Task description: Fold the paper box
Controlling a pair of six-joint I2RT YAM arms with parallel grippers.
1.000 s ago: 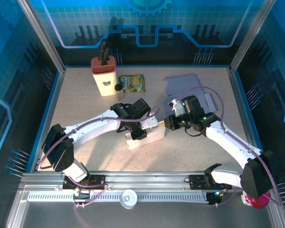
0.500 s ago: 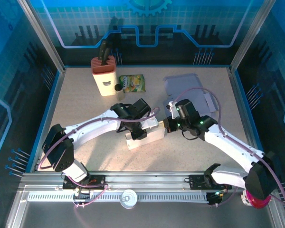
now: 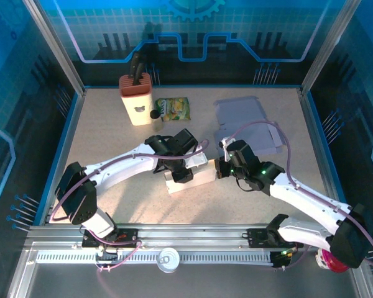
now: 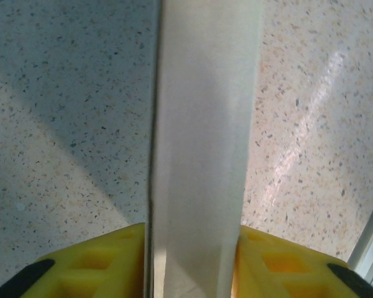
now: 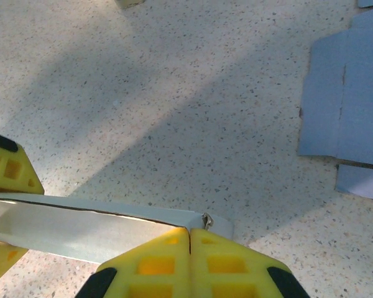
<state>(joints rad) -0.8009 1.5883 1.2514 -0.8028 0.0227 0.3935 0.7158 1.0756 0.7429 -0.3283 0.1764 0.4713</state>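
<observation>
The right pincer [image 5: 189,236], drawn together, touches one end of the white box [image 5: 81,226]; the left pincer [image 4: 191,248] straddles its wall, whether gripping I cannot tell.

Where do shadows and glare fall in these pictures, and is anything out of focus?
Left wrist: a dark shadow covers the table on the left, a glare streak brightens its right side, and the paper box looks soft. Right wrist: a wide diagonal shadow crosses the table. Top external: sharp, unevenly lit.
</observation>
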